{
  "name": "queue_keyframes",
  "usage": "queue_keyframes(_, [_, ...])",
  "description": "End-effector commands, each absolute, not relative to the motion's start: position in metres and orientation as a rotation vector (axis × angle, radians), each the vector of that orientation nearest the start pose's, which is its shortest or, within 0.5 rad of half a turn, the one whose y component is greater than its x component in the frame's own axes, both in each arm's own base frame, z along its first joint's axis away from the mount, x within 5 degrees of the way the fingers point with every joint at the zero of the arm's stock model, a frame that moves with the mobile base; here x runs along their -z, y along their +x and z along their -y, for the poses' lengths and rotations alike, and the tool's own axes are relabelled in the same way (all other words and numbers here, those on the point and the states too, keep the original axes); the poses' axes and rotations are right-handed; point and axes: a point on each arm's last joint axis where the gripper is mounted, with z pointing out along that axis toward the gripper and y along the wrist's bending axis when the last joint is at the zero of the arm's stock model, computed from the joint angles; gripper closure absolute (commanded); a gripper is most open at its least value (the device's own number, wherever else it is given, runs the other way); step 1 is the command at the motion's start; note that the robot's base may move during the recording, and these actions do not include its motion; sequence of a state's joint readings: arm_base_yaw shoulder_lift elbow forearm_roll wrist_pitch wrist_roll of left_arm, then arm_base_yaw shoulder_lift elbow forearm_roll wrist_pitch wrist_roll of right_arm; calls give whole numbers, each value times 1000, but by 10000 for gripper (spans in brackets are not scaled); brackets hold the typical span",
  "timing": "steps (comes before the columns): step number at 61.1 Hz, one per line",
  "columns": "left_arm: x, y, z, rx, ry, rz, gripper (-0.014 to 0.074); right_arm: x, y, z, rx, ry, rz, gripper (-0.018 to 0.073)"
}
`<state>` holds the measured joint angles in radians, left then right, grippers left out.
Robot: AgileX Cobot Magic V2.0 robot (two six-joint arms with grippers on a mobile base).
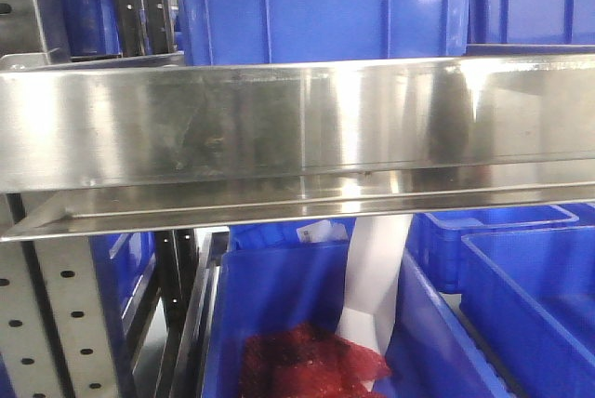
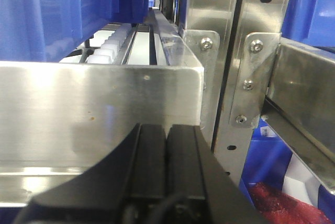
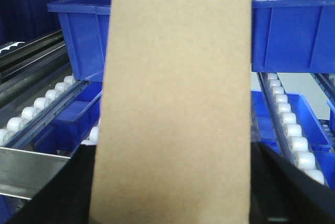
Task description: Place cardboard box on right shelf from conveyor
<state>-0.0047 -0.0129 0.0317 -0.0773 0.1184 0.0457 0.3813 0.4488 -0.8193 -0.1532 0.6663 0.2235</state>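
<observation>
Front view: the shelf (image 1: pixel 297 128) lip spans the frame, with blue bins (image 1: pixel 316 3) above it at 12 o'clock. A perforated upright (image 1: pixel 56 314) stands at 8 o'clock, and a red mesh bundle (image 1: pixel 307 365) lies in the lower bin (image 1: pixel 270 300) at 6 o'clock. Left wrist view: the left claw (image 2: pixel 166 145), at 6 o'clock, faces the shelf lip with its black fingers pressed together and nothing between them. Right wrist view: the box (image 3: pixel 175 93) fills the centre, its long axis running 12 to 6 o'clock. It is gripped by the right claw (image 3: pixel 170 192), whose fingers (image 3: pixel 293 203) flank it at 5 and 7 o'clock. White rollers (image 3: pixel 288 124) run beyond at 4 and 8 o'clock.
</observation>
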Motion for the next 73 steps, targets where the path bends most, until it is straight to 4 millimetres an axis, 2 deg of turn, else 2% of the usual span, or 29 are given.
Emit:
queue_keyframes(1, [-198, 56, 0, 35, -24, -1528, 713, -411, 64, -17, -270, -184, -1648, 364])
queue_keyframes(31, [-198, 56, 0, 35, -24, -1528, 713, -412, 64, -17, -272, -184, -1638, 364])
queue_keyframes(51, [-198, 56, 0, 35, -24, -1528, 713, -422, 70, -21, -290, -201, -1564, 368])
queue_keyframes(61, [-198, 56, 0, 35, -24, -1528, 713, -435, 86, -30, -125, -410, -1567, 368])
queue_keyframes(73, [-198, 56, 0, 35, -24, -1528, 713, -450, 120, -49, 168, -811, -1478, 368])
